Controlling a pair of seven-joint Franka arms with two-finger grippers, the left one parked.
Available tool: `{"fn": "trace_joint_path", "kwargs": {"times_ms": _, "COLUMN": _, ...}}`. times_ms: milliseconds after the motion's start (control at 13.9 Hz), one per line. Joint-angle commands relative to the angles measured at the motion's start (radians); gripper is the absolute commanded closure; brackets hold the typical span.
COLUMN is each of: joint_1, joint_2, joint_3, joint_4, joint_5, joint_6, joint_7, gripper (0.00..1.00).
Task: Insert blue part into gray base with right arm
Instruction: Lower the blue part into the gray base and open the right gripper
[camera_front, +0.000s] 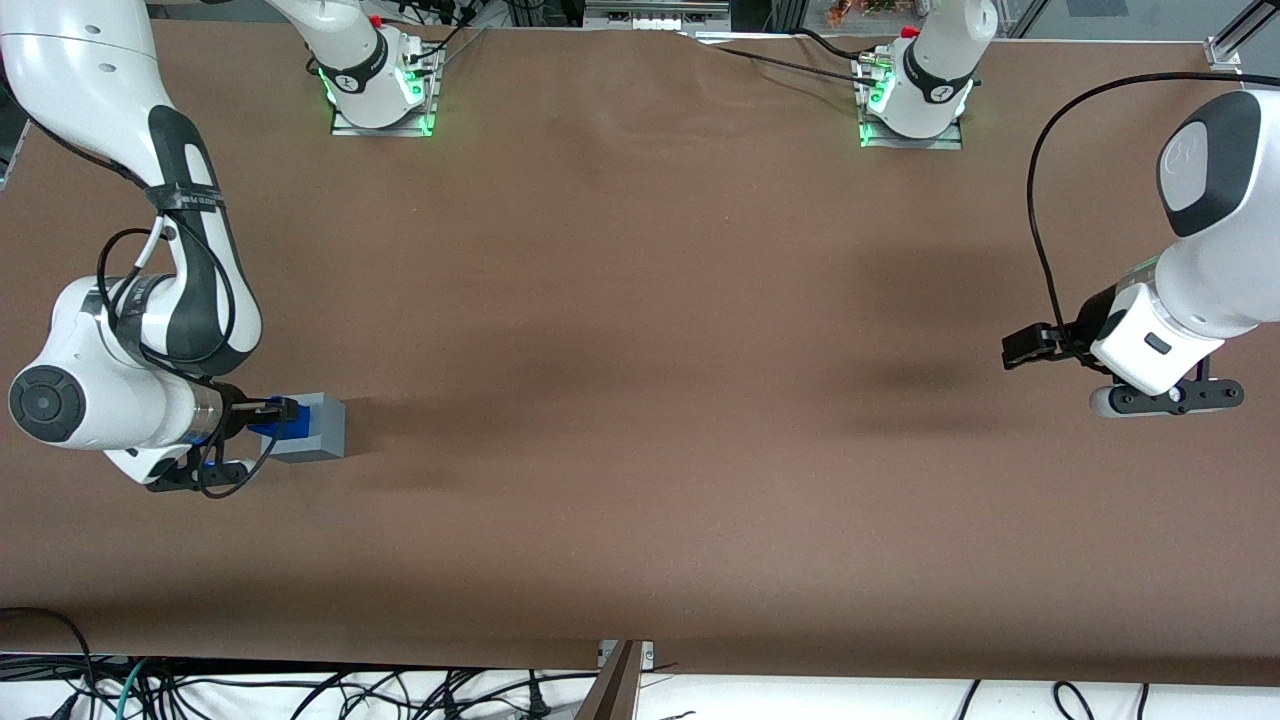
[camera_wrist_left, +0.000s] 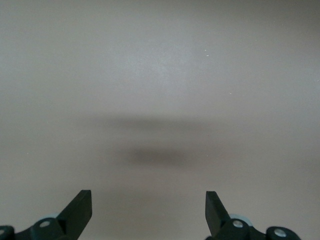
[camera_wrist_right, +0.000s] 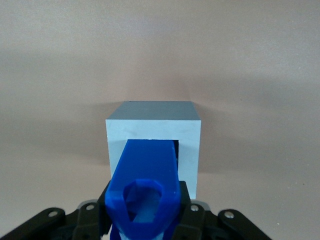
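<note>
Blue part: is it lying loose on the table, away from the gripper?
No. The gripper holds the blue part, its tip at the gray base's square hole.

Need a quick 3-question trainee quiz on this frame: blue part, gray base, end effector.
1. True or false: the blue part lies loose on the table.
2. What is the right arm's end effector shut on?
3. The blue part's tip is: A) at the square hole of the gray base, B) far from the base.

Key: 1 false; 2 the blue part; 3 A.
</note>
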Motion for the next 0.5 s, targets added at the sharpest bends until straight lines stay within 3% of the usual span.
{"fn": "trace_joint_path", "kwargs": {"times_ms": 0, "joint_1": -0.008, "joint_2": 0.014, "joint_3": 0.006, "joint_4": 0.013, "joint_5": -0.009, "joint_6": 0.012, "joint_7": 0.008, "gripper": 1.00}}
{"fn": "trace_joint_path", "kwargs": {"times_ms": 431, "joint_1": -0.010, "joint_2": 0.020, "joint_3": 0.006, "joint_4": 0.008, "joint_5": -0.033, "joint_6": 0.032, "joint_7": -0.003, "gripper": 1.00}}
